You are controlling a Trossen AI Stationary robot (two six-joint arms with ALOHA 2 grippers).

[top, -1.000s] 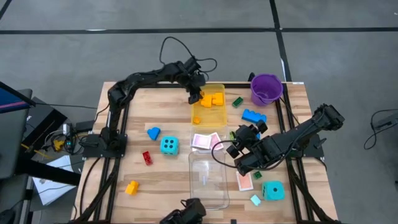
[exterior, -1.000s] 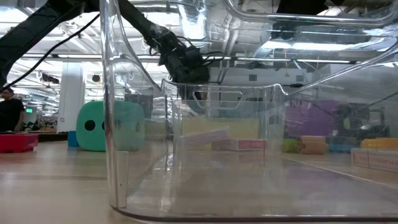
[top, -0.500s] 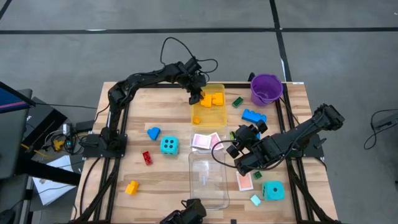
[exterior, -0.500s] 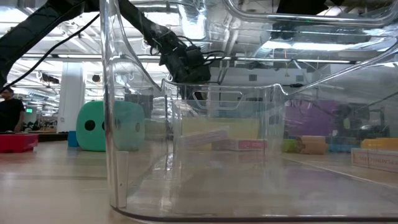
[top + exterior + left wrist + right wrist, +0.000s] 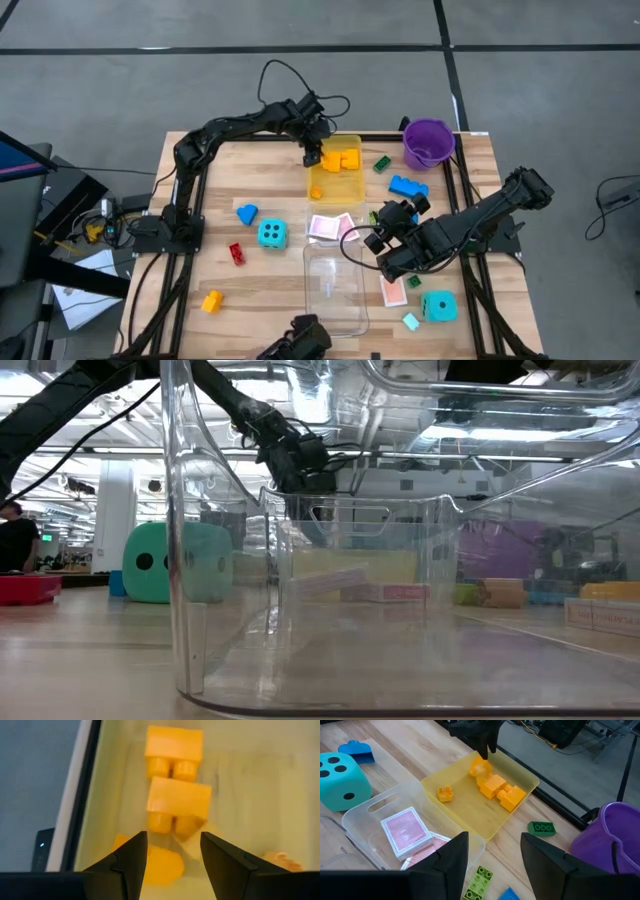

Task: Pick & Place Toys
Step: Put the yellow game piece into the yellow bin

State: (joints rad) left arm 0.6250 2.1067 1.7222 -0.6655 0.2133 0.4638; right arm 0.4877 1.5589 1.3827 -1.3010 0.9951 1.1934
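Note:
My left gripper [image 5: 313, 157] hangs open over the far left corner of the yellow-tinted tray [image 5: 336, 186], fingers slanting down. A small yellow piece [image 5: 479, 766] shows just below its fingertips; whether they touch it I cannot tell. Two orange bricks [image 5: 175, 775] lie on the tray floor beyond, and a small yellow piece [image 5: 445, 793] lies near the tray's front. My right gripper [image 5: 379, 238] stands open above the table, right of a clear tray holding pink-backed cards [image 5: 406, 826]. Cyan dice [image 5: 271, 234] [image 5: 438, 306] rest on the table.
A big clear tray [image 5: 336, 288] stands at the near middle, a purple bucket [image 5: 429, 142] at the far right. Loose on the wood: blue bricks [image 5: 408, 186] [image 5: 246, 212], red brick [image 5: 237, 253], yellow brick [image 5: 211, 300], green brick [image 5: 382, 163], a pink card [image 5: 393, 290].
My left gripper has turned a little at the wrist above the yellow-tinted tray while staying in place.

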